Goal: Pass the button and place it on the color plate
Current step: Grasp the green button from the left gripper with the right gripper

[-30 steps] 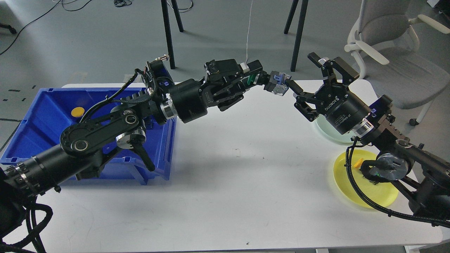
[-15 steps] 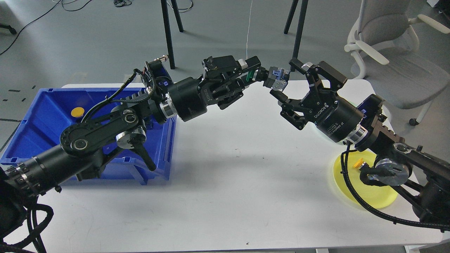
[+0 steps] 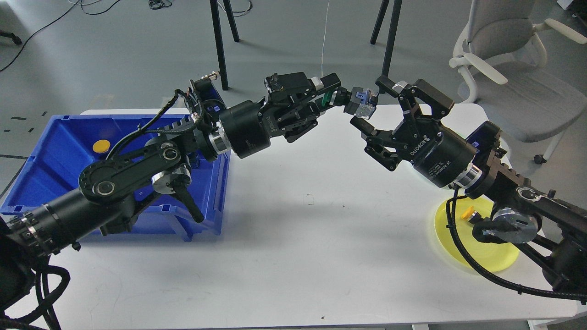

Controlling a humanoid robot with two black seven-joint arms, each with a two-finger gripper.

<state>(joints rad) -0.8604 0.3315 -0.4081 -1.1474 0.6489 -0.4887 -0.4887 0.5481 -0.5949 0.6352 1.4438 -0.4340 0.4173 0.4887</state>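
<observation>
My left gripper (image 3: 331, 93) is shut on a green button (image 3: 326, 98) and holds it in the air above the table's far middle. The button's grey and blue switch block (image 3: 362, 103) sticks out to the right. My right gripper (image 3: 373, 105) is open. One finger stands above the block and the other below it, and I cannot tell whether they touch it. The yellow plate (image 3: 481, 252) lies at the table's right front, partly hidden by my right arm. A yellow button (image 3: 467, 213) lies on it.
A blue bin (image 3: 46, 151) stands at the left with a yellow button (image 3: 101, 146) inside; my left arm crosses over it. An office chair (image 3: 504, 55) and black stand legs (image 3: 390, 41) are beyond the table's far edge.
My right gripper has moved left and up, so its open fingers now bracket the switch block. My left gripper has stayed in place with the button.
</observation>
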